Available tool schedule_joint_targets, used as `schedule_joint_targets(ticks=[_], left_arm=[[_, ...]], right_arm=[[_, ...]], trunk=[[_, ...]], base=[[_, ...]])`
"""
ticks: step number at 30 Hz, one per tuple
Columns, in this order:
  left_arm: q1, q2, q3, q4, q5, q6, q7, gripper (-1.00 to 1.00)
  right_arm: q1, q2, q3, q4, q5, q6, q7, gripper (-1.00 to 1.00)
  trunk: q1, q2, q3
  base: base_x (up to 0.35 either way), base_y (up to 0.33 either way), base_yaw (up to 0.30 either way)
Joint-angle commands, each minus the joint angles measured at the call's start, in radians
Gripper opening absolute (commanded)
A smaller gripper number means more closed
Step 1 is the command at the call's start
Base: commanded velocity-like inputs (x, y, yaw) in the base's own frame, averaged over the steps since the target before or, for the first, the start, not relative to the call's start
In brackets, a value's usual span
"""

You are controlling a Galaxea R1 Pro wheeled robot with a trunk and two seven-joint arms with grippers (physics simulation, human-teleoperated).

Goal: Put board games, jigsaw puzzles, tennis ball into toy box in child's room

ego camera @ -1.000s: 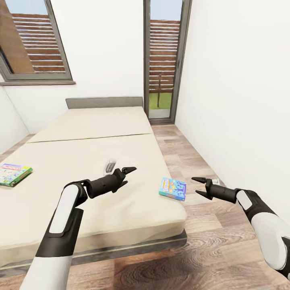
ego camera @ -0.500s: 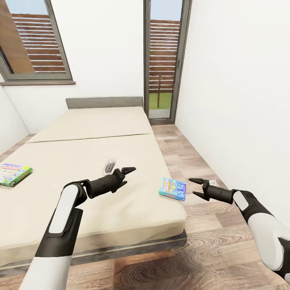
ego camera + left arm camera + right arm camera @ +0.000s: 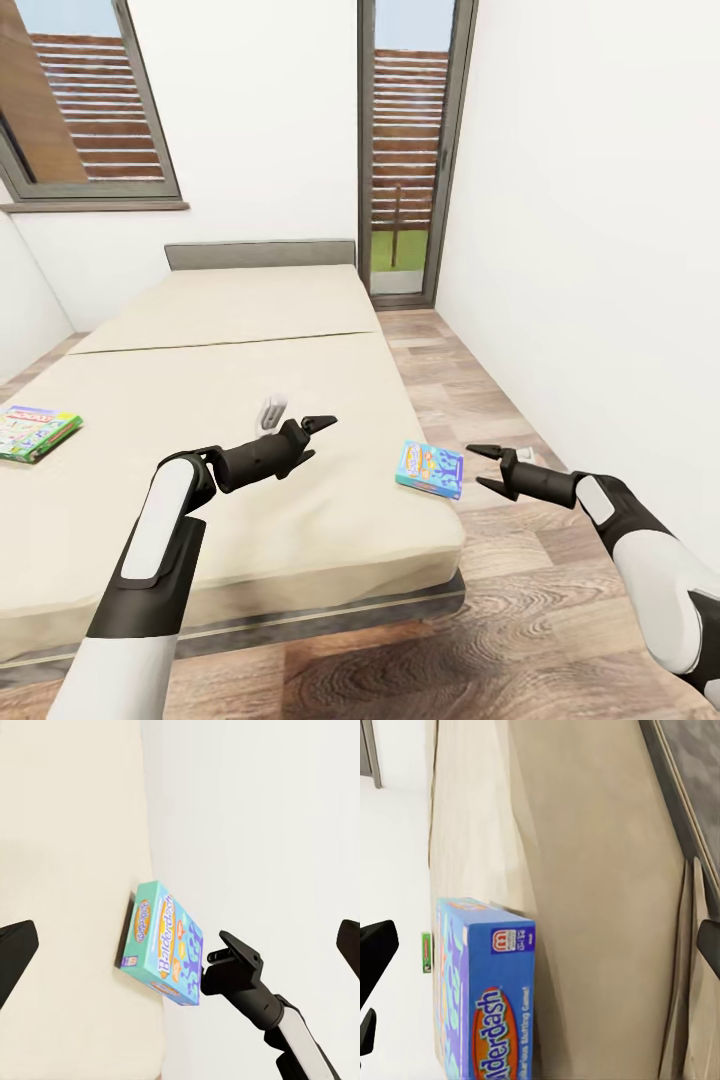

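Bare mattress (image 3: 250, 480) lies open between blue box (image 3: 429, 469) and left claw (image 3: 322, 423)

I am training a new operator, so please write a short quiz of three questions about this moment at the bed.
1. True or false: the right tool is shut on the blue box.
2. Which box lies nearer the right tool? A) green box B) blue box
3. Fill in: both boxes lie on the ____.

Key: 1 false, it is open and beside the box, not touching it; 2 B; 3 bed.
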State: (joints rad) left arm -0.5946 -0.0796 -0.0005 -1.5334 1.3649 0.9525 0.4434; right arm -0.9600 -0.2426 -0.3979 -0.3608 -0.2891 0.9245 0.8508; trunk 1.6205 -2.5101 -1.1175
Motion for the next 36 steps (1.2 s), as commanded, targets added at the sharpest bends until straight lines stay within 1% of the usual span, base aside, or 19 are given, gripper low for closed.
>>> schedule_joint_targets(ticks=[1,17,36], left_arm=[[-0.001,0.0,0.001,0.0,0.009,0.002,0.011,1.0],[-0.001,0.0,0.001,0.004,0.002,0.002,0.012,1.0],[-0.001,0.0,0.001,0.005,-0.001,0.002,0.014,1.0]], right_arm=[[0.0,0.001,-0.006,0.001,0.005,0.004,0.004,1.0],[0.005,0.025,-0.006,0.002,0.006,0.004,0.003,1.0],[0.008,0.028,-0.006,0.002,0.003,0.002,0.017,1.0]], trunk=[[0.0,0.0,-0.001],[0.0,0.0,-0.001],[0.0,0.0,-0.001]], base=[[0.0,0.0,0.013],[0.0,0.0,0.005],[0.0,0.0,0.0]])
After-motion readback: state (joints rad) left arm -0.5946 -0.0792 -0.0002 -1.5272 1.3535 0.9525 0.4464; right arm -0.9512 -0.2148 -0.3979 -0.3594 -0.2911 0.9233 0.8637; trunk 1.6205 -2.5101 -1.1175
